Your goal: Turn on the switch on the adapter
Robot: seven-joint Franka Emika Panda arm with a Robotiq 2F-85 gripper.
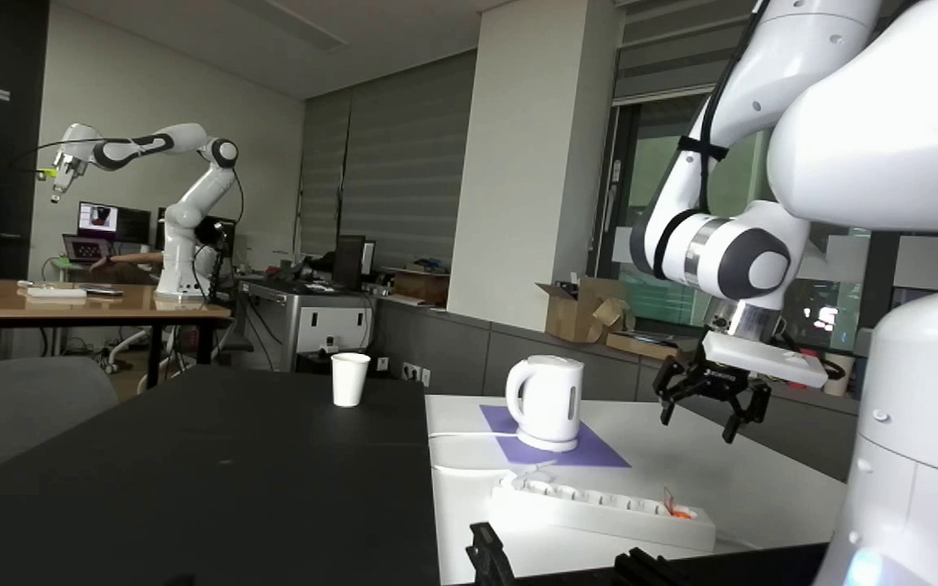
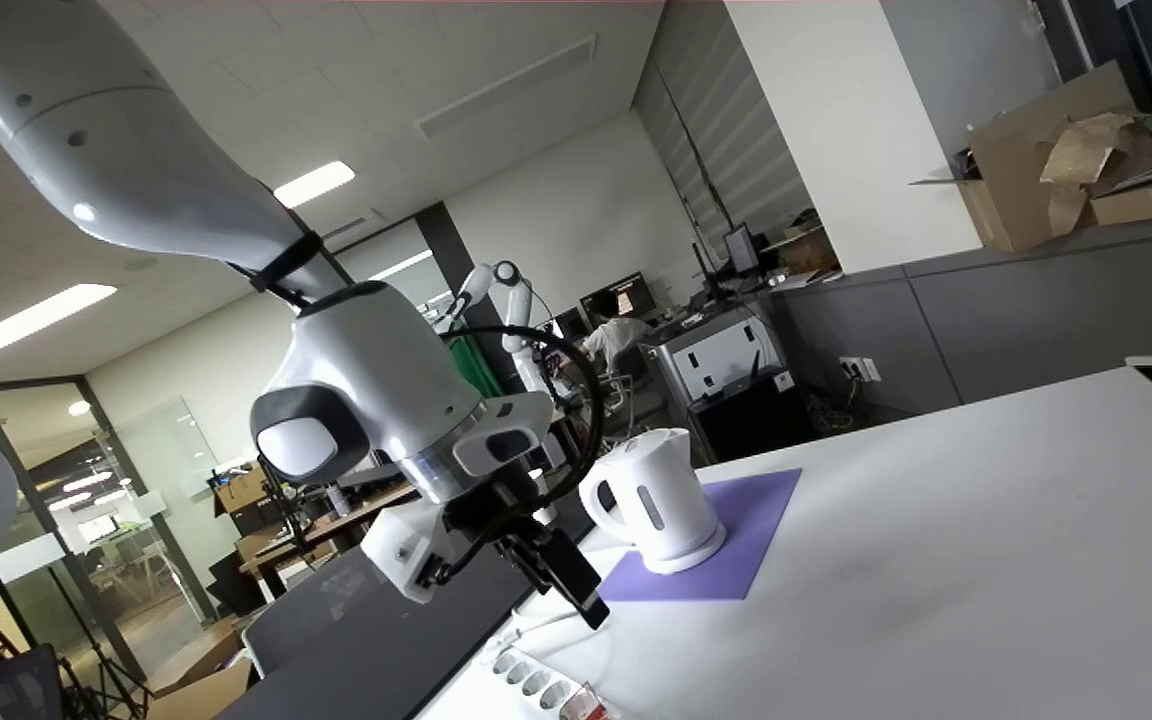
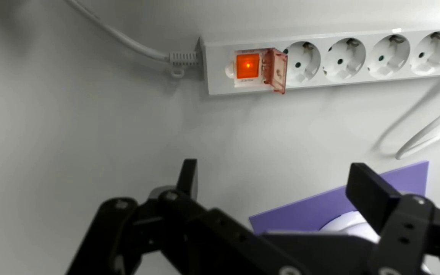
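The adapter, a long white power strip with a row of round sockets, lies on the white table in both exterior views (image 1: 591, 514) (image 2: 508, 668) and across the top of the wrist view (image 3: 220, 82). Its switch (image 3: 247, 65) is an orange rocker at the cable end, with a bright spot at its middle. A clear reddish cover (image 3: 278, 71) stands flipped open beside it; it also shows in an exterior view (image 1: 669, 502). My gripper (image 3: 274, 166) is open and empty. It hangs above the table (image 1: 698, 427), apart from the adapter and switch.
A white kettle (image 1: 549, 403) stands on a purple mat (image 1: 602, 454) behind the adapter. A white cable (image 3: 120, 38) leaves the adapter's switch end; another white cable (image 3: 418, 143) lies near the mat. A paper cup (image 1: 349, 379) stands on the adjoining black table (image 1: 273, 464).
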